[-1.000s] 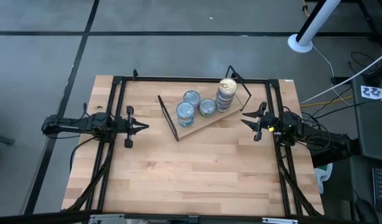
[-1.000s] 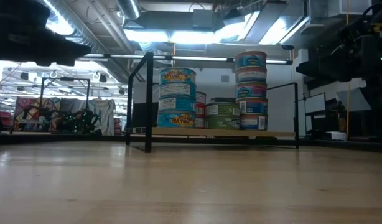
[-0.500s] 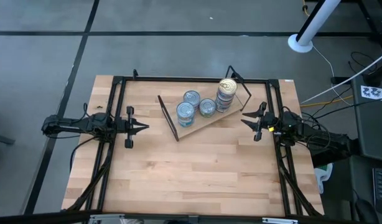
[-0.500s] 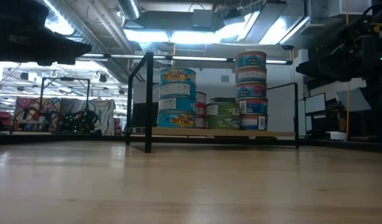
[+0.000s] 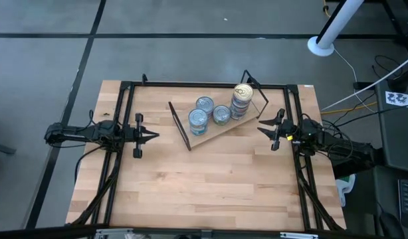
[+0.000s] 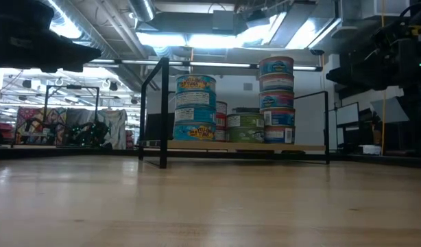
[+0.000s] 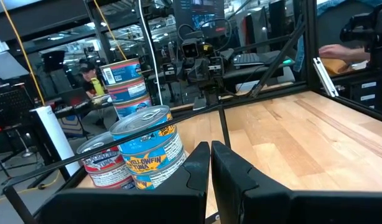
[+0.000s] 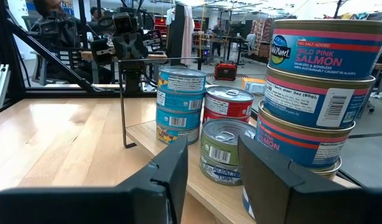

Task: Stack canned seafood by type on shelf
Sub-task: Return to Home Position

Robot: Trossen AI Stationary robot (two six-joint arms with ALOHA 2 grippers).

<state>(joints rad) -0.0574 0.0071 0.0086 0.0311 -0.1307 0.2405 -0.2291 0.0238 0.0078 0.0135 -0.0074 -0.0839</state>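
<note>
Tall salmon stack (image 5: 241,101) on shelf (image 5: 217,133) could topple if nudged; right claw (image 5: 260,126), apart, near shelf; left claw (image 5: 156,135) together.

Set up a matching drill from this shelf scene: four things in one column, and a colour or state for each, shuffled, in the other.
Things:
1. salmon stack
2. tuna stack
3. left hand
4. right hand

Colour or state:
A. shut
B. blue and pink labels
C. open
D. blue and yellow labels

Pairs: 1-B, 2-D, 3-A, 4-C
</note>
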